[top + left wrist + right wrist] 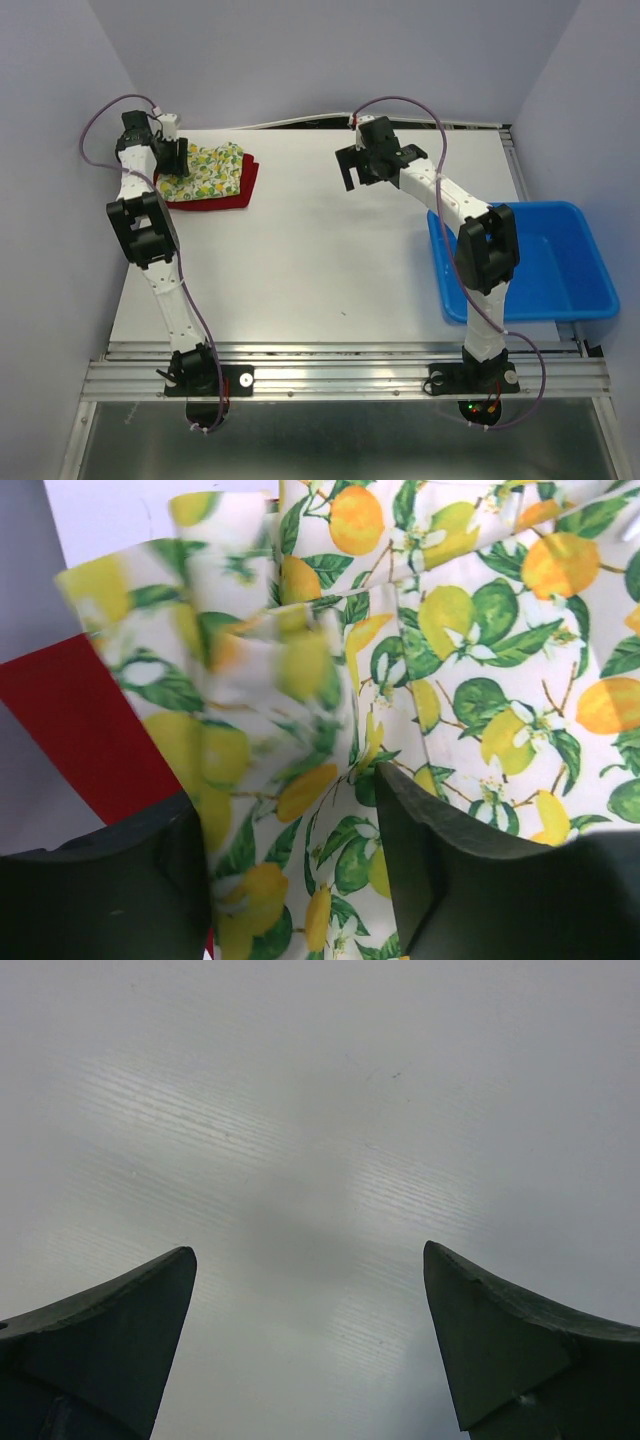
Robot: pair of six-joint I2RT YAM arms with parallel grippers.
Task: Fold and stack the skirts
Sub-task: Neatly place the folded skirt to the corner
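Apparently stacking step: lemon skirt (205,172) folded atop red skirt (215,198), upper left; left pincer (288,785) jaws apart, cloth unclamped; right pincer (310,1260) open, empty. Next: lift clear without snagging.

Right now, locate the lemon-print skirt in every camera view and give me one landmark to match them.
Top external: lemon-print skirt at the far left of the table, lying on the red skirt.
Left wrist: lemon-print skirt fills most of the picture.
Right wrist: not in it.
Shared landmark: the red skirt, peeking out at the left edge of the left wrist view.
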